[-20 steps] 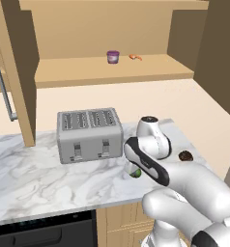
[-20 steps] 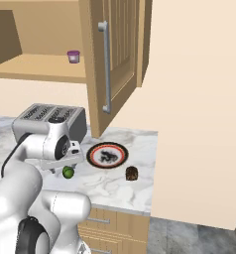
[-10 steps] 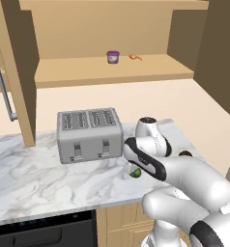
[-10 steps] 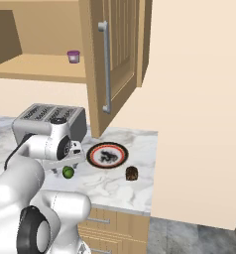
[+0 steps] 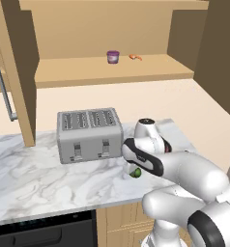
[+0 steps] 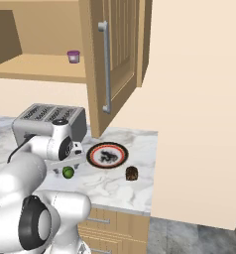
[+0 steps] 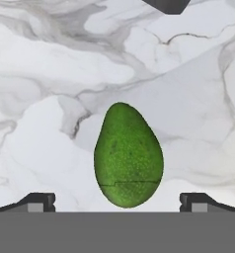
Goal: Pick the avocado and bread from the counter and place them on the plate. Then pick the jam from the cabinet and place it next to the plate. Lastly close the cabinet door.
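The green avocado (image 7: 128, 155) lies on the white marble counter (image 5: 39, 178), in front of the toaster. My gripper (image 7: 117, 201) hangs straight above it, open, with one fingertip on each side of the fruit and nothing held. From the base, the avocado (image 6: 68, 172) shows just under my hand, and also at the arm's edge (image 5: 135, 172). The plate (image 6: 91, 152) sits to the right of the avocado, with the dark brown bread (image 6: 132, 173) off its right front. The purple jam (image 5: 113, 57) stands on the shelf of the cabinet (image 5: 112, 72), whose door (image 6: 117, 59) is open.
A silver toaster (image 5: 89, 134) stands close behind the avocado. A tiny orange item (image 5: 135, 57) lies beside the jam. The open right door's bar handle (image 6: 106, 67) hangs over the counter behind the plate. Another open door (image 5: 13, 72) is at the left.
The arm has shifted slightly over the avocado while the jaws stayed open. Nothing on the counter or shelf has moved.
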You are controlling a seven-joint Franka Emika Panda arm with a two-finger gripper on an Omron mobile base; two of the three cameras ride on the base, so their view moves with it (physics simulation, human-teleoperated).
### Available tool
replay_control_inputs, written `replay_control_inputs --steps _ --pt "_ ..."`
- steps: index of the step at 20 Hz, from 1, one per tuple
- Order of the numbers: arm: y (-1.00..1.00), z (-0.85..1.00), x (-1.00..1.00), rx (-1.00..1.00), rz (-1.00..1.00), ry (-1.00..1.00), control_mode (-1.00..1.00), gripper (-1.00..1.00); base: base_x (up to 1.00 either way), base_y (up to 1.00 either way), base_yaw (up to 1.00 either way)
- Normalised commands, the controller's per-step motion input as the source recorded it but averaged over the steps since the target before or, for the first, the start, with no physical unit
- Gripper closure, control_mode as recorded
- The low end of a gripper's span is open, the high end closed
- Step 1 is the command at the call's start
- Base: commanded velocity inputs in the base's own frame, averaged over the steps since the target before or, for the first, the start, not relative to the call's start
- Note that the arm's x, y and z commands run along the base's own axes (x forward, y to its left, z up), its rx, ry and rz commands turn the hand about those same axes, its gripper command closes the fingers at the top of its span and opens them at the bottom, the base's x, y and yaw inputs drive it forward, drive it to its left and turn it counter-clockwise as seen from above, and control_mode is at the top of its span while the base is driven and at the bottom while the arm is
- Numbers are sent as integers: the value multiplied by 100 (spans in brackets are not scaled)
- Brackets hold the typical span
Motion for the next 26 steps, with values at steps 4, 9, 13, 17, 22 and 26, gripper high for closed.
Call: replay_control_inputs --steps 4,9,13,17,22,26 --pt "0 -9 1 0 0 0 -100 -100 0 0 0" --pt "0 -9 0 0 0 0 -100 -100 0 0 0" --pt "0 -9 0 0 0 0 -100 -100 0 0 0" --pt "0 -6 4 0 0 0 -100 -100 0 0 0" --pt "0 -4 2 0 0 0 -100 -100 0 0 0" --pt "9 -11 9 0 0 1 -100 -100 0 0 0"
